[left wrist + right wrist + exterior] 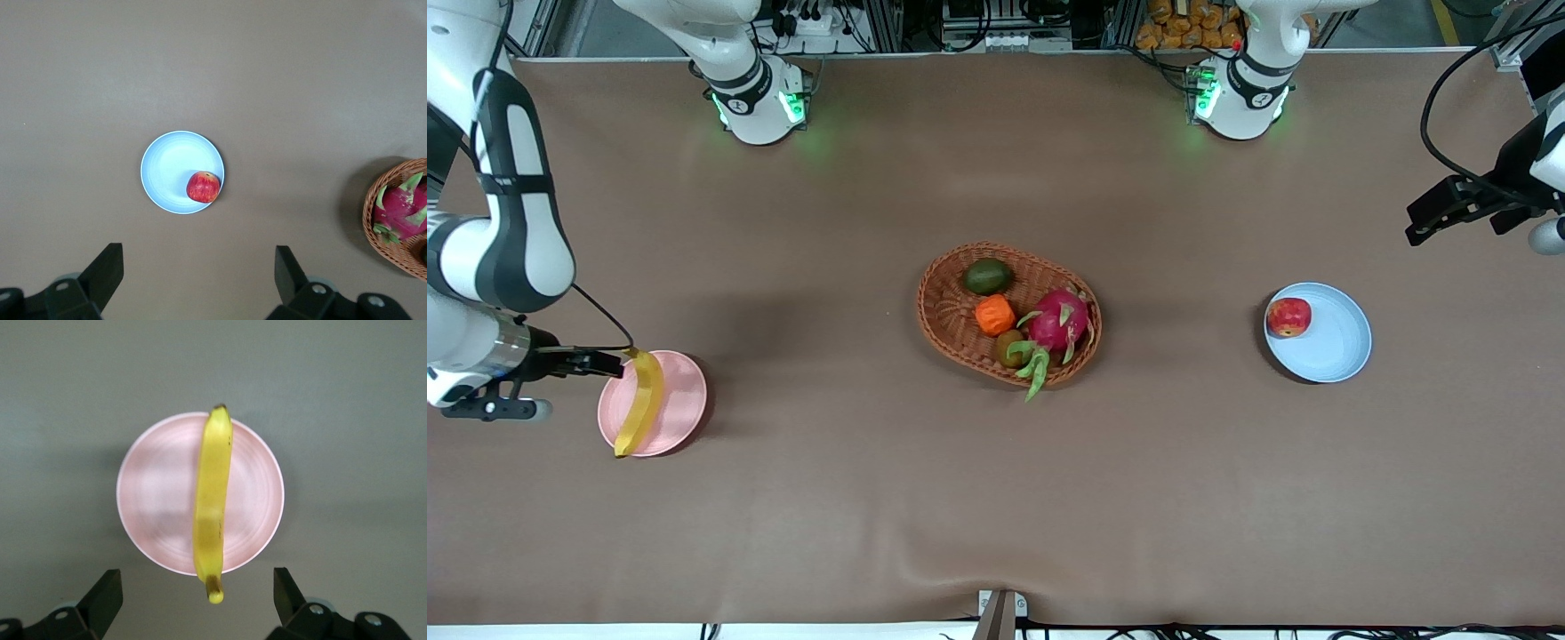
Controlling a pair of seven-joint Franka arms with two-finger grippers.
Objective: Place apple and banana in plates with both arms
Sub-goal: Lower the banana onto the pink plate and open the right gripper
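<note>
The banana [640,402] lies across the pale pink plate [683,400] at the right arm's end of the table, with both its tips past the rim. My right gripper [598,363] is open and empty, up over that plate's rim by the banana's stem end; its wrist view shows the banana [212,500] on the plate [153,493] and the gripper [198,597]. The apple [1288,316] rests in the light blue plate [1336,348]. My left gripper [1436,216] is open and empty, raised over bare table by that plate; its wrist view shows the apple [203,187], the plate [170,167] and the gripper [199,273].
An oval wicker basket [951,311] stands mid-table, holding a green fruit [988,276], an orange faceted fruit [994,315], a kiwi [1009,347] and a pink dragon fruit [1060,322]. The basket's edge shows in the left wrist view [373,220].
</note>
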